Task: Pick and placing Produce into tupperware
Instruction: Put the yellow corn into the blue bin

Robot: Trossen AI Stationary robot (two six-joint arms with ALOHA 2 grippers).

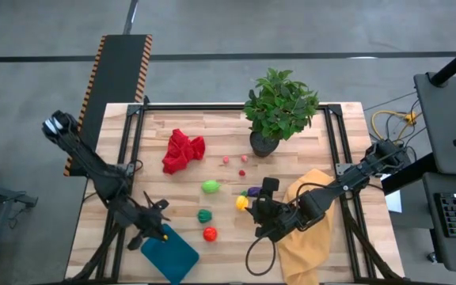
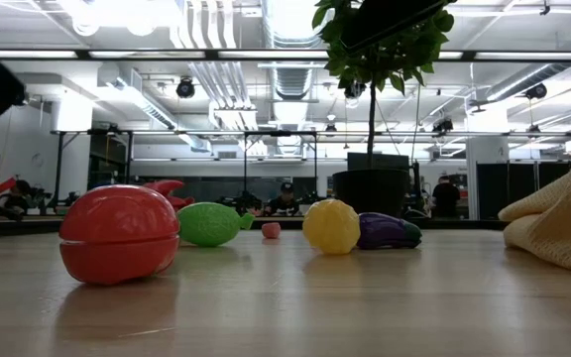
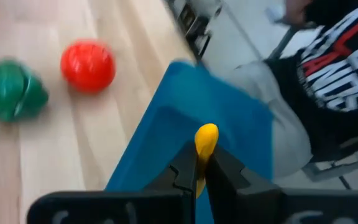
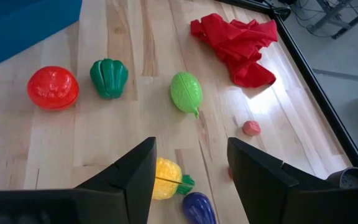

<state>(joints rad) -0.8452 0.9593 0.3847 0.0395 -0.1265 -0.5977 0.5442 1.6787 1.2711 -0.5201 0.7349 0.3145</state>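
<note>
Your table point(image 1: 228, 237): light wood planks in a black frame. Lying directly on it you have:

- teal tupperware point(image 1: 172, 255), at the near-left corner
- red tomato point(image 1: 210, 233), just right of the tupperware
- dark green pepper point(image 1: 204, 215), just beyond the tomato
- bright green lime-shaped fruit point(image 1: 210, 187), mid-table
- yellow lemon-like fruit point(image 1: 242, 203) and purple eggplant point(image 1: 253, 191), side by side, right of centre
- three tiny pink pieces point(image 1: 242, 172), apart from each other, near the plant
- crumpled red cloth point(image 1: 182, 150), far left
- potted leafy plant point(image 1: 279, 107), far centre
- mustard-yellow cloth point(image 1: 307, 237), near right, draped over the edge
</note>
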